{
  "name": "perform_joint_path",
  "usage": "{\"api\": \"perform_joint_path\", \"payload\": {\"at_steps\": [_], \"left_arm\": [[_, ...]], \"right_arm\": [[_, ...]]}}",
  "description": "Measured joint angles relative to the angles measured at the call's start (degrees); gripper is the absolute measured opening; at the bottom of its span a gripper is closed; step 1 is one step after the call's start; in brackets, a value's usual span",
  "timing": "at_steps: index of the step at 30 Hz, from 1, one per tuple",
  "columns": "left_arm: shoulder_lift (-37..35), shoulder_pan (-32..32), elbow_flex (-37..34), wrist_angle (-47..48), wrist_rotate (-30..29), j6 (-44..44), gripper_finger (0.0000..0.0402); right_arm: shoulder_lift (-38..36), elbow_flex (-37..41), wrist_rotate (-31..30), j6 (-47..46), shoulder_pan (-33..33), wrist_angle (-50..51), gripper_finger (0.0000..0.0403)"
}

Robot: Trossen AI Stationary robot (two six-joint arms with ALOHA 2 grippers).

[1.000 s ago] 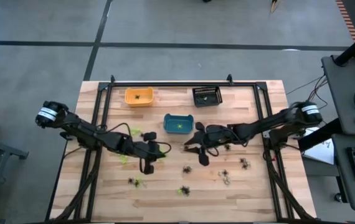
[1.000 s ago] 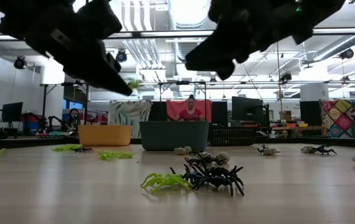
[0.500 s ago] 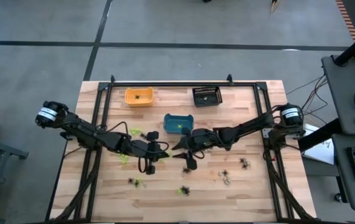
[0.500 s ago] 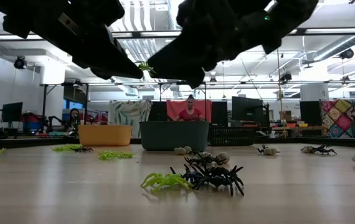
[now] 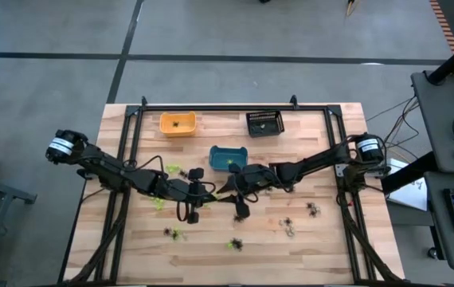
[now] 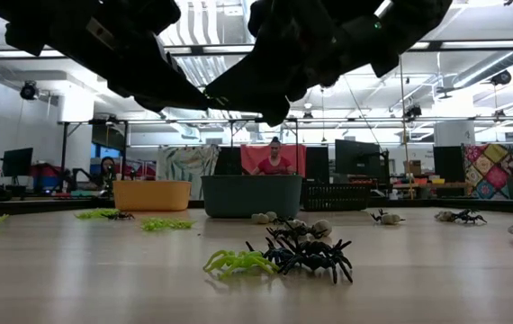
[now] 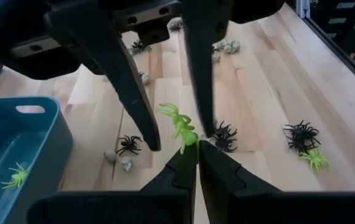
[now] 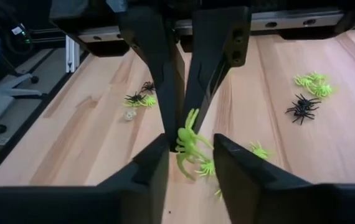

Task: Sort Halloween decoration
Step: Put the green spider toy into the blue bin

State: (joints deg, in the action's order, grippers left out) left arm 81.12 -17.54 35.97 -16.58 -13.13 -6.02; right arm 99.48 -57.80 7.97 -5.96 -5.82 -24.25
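Pinching a lime spider (image 7: pixel 180 127) by one end with the left gripper (image 7: pixel 197 149), fingers closed tight on it, and holding it in the air over the middle of the table (image 5: pixel 322 239), near the teal bin (image 5: pixel 228 158) and on its near side. Meeting it there tip to tip with the right gripper (image 8: pixel 192 146), jaws standing apart and straddling the same spider, one finger (image 7: pixel 127 93) on each side, with a gap showing between each and the green legs, so bracketing rather than clamping. Hanging both arms low over the boards from opposite sides, the left from the left edge and the right from the right. Leaving the rest of the decoration scattered on the wood: black spiders (image 5: pixel 313 210) toward the right side, a mixed clump (image 6: pixel 279 256) of lime and black at the front in the low view, a lime one (image 5: pixel 235 244) near the front edge, more lime ones (image 5: pixel 171 170) under the left arm, and pale ones (image 7: pixel 120 160) just beside a black one. Keeping one lime spider (image 7: pixel 15 176) lying inside the teal bin, with the orange bin (image 5: pixel 177 123) and the black bin (image 5: pixel 264 123) sitting along the far edge, well apart from both grippers.
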Motion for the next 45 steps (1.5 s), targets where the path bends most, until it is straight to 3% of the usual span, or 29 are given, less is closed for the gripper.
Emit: {"api": "perform_joint_path", "payload": {"at_steps": [6,8,14,23,31,40,45], "left_arm": [[0.0,0.0,0.0,0.0,-0.1,0.5,0.0000],[0.0,0.0,0.0,0.1,-0.2,0.2,0.0000],[0.0,0.0,0.0,2.3,-0.4,-1.5,0.0003],[-1.0,0.1,0.0,8.0,-2.5,-4.0,0.0052],[-4.0,1.5,0.0,19.5,-10.8,-7.5,0.0077],[-5.4,7.2,0.0,28.0,-12.5,-7.5,0.0077],[-5.4,10.5,0.0,31.3,-12.1,-10.9,0.0078]], "right_arm": [[0.0,0.0,0.2,0.8,0.0,0.2,0.0023],[0.0,0.0,0.2,1.0,0.0,0.4,0.0015],[-0.2,0.0,0.2,0.3,0.7,2.0,0.0011],[-3.8,0.0,-0.9,0.1,5.0,11.1,0.0011],[-4.8,-4.1,-12.5,2.8,11.8,27.9,0.0011],[-4.2,-4.8,-12.5,10.0,16.5,28.5,0.0013],[-4.1,-4.7,-9.1,9.3,17.6,28.5,0.0047]]}}
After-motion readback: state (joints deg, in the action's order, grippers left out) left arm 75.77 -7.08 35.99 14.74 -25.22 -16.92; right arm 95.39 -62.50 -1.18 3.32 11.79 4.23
